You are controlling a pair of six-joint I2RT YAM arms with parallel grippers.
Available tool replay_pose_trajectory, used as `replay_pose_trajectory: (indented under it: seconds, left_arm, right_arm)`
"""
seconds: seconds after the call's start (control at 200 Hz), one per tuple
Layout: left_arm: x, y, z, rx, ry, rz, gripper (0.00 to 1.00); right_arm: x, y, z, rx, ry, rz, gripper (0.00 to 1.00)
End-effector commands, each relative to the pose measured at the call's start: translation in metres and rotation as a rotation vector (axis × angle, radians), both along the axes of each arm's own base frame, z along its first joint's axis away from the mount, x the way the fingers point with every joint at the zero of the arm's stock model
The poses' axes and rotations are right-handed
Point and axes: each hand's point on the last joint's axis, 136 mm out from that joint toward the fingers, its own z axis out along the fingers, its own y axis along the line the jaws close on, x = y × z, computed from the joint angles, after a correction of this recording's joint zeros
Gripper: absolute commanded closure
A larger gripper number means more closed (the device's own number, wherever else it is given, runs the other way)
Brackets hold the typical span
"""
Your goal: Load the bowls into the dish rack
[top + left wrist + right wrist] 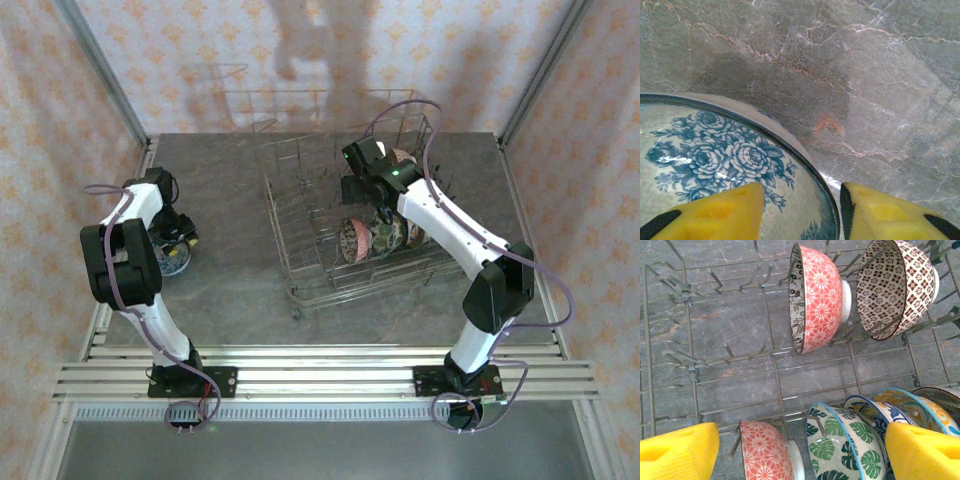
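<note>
Pale pink wallpapered walls [200, 40], dotted with small orange motifs, are enclosing the table on three sides, with metal corner posts [105, 70] running up where they meet. A grey marble-patterned tabletop [230, 200] is lying between them, showing pale and rusty veins. Soft shadows are falling across the back wall. Slotted aluminium rails [320, 375] are spanning the near edge.

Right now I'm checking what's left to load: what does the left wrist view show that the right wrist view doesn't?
Left wrist: a blue rose bowl lying on the table, with the left claw astride its rim, one finger inside and one outside.
Right wrist: the rack holding, on edge, a coral bowl, a brown lattice bowl and a leaf bowl among others, below the open right claw.
Both: the grey marbled table and yellow fingers.
</note>
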Motion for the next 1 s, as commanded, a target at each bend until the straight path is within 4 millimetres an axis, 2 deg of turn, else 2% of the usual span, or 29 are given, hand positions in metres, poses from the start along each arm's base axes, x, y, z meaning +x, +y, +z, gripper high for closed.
replay_pose_trajectory:
  seconds: [0.0, 0.135, 0.335, 0.536, 0.706, 0.996]
  left_arm:
    - [0.001, 0.001, -0.009, -0.007, 0.002, 0.017, 0.62]
    - [-0.001, -0.004, -0.016, -0.032, 0.010, 0.026, 0.74]
    - [-0.005, -0.009, -0.013, -0.049, -0.005, 0.031, 0.92]
    - [-0.004, -0.020, 0.012, -0.089, -0.113, 0.074, 0.97]
    - [0.001, -0.036, 0.060, -0.132, -0.287, 0.125, 1.00]
    - [0.009, -0.082, 0.180, -0.196, -0.663, 0.201, 1.00]
  right_arm:
    - [0.001, -0.004, 0.010, 0.003, -0.012, -0.023, 0.14]
    - [0.000, -0.005, 0.013, 0.007, -0.013, -0.026, 0.15]
    - [-0.004, -0.009, 0.022, 0.010, -0.032, -0.032, 0.16]
    - [-0.009, -0.003, 0.030, 0.055, -0.034, -0.010, 0.17]
    - [-0.013, 0.013, 0.037, 0.095, -0.037, 0.042, 0.17]
    - [-0.029, 0.061, 0.068, 0.149, -0.106, 0.182, 0.19]
